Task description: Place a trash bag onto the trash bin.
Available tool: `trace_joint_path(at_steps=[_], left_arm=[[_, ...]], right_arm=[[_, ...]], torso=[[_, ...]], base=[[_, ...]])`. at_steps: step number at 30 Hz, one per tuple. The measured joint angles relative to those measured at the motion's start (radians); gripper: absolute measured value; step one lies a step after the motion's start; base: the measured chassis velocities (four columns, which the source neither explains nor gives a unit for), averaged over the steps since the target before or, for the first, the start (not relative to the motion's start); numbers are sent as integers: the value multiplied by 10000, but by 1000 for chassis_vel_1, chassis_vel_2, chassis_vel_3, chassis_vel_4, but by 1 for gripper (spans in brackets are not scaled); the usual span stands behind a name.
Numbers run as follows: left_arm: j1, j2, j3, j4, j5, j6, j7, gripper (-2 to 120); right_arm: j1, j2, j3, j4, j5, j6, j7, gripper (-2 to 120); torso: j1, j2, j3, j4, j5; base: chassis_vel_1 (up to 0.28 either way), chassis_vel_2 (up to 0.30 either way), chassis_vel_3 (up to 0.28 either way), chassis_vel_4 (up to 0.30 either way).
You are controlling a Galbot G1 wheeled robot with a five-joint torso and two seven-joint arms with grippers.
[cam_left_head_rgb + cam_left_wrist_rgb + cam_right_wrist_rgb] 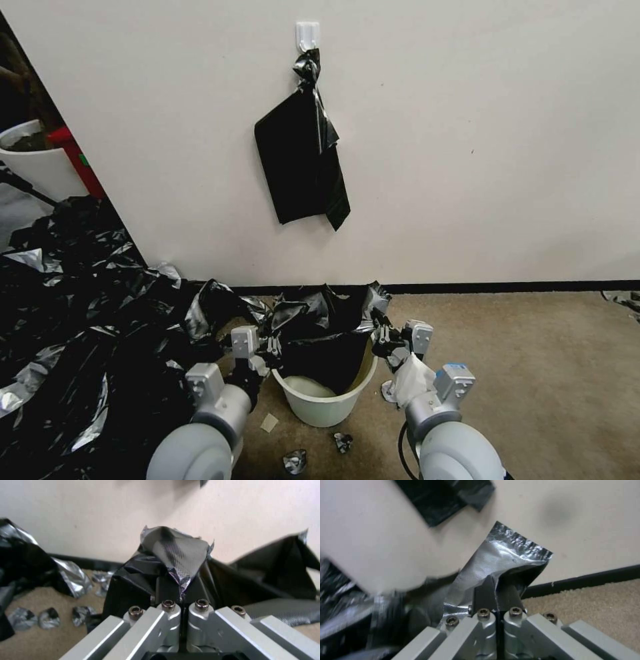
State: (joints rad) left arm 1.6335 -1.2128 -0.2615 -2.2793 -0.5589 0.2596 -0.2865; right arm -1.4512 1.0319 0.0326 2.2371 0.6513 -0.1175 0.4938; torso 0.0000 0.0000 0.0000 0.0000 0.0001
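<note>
Both claws, left (272, 348) and right (381, 339), seemingly pinch trash bag (320, 333) over trash bin (320, 400).

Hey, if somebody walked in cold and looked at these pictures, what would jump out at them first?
First, the trash bag stretched between the left gripper and the right gripper, both shut on its top edge, just above the cream trash bin on the carpet by the wall. Next, a flat black bundle hanging from a white wall hook straight above. To the robot's left, a wide heap of black shiny plastic covers the floor.
</note>
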Motion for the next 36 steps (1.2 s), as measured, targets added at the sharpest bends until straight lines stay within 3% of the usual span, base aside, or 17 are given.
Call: trace_joint_path(at_steps=[3, 6, 8, 9, 12, 17, 27, 36], left_arm=[[266, 207, 204, -292, 201, -277, -397, 0], [379, 534, 308, -638, 188, 17, -822, 0], [378, 1108, 342, -1018, -292, 872, -1416, 0], [378, 1108, 342, -1018, -292, 872, -1416, 0], [276, 1761, 346, -1154, -1018, 1842, -2043, 0], [188, 2225, 763, -1012, -1469, 2370, -2593, 0], [267, 2452, 1355, -939, -1332, 2462, -2729, 0], [133, 2275, 1553, -194, -917, 2528, -2831, 0]], right_arm=[[-140, -639, 14, 428, 161, -582, -178, 0], [-141, -1154, 6, 821, 505, -1379, -159, 0], [115, -1827, -65, 1220, 907, -2401, -62, 0], [115, -1827, -65, 1220, 907, -2401, -62, 0], [656, -2564, -299, 1266, 1119, -3085, 204, 0], [772, -3301, -901, 1163, 923, -3323, 455, 0], [403, -3453, -1584, 1165, 447, -3630, 773, 0], [396, -3448, -1654, 551, -64, -4125, 765, 0]], torso=[[0, 0, 0, 0, -1], [0, 0, 0, 0, 0], [0, 0, 0, -1, 0], [0, 0, 0, -1, 0], [0, 0, 0, 0, 0], [0, 0, 0, 0, -1], [0, 0, 0, 0, -1], [0, 0, 0, 0, -1]], base=[[0, 0, 0, 0], [0, 0, 0, 0], [0, 0, 0, 0], [0, 0, 0, 0], [0, 0, 0, 0], [0, 0, 0, 0], [0, 0, 0, 0], [0, 0, 0, 0]])
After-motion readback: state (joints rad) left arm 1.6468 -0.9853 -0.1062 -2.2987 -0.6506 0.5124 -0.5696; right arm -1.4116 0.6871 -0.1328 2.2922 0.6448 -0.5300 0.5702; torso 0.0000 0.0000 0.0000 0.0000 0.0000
